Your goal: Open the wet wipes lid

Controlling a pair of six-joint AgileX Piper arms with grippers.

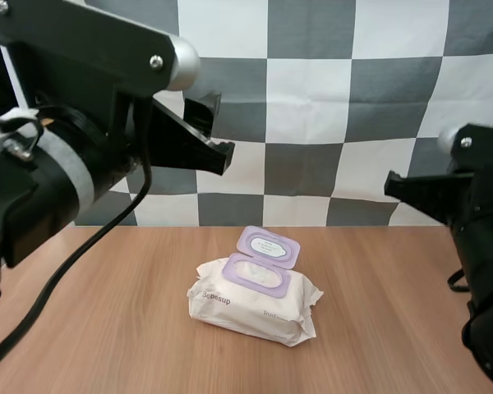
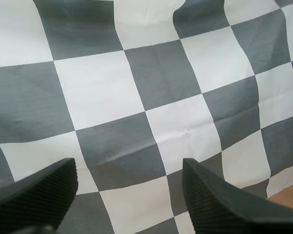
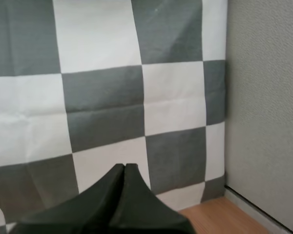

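Note:
A white pack of wet wipes (image 1: 255,300) lies on the wooden table (image 1: 107,328) near the middle. Its purple lid (image 1: 268,246) is flipped up and back, showing the oval opening (image 1: 255,272) under it. My left gripper (image 1: 214,135) hangs high above the table's back left, well clear of the pack; in the left wrist view its fingers (image 2: 34,192) stand apart with nothing between them. My right gripper (image 1: 394,187) is raised at the right, away from the pack. Its fingers (image 3: 122,195) lie together as one dark wedge in the right wrist view.
Bare wood surrounds the pack on all sides. A strip of the table (image 3: 219,214) meets a grey side wall (image 3: 263,97) at the right end.

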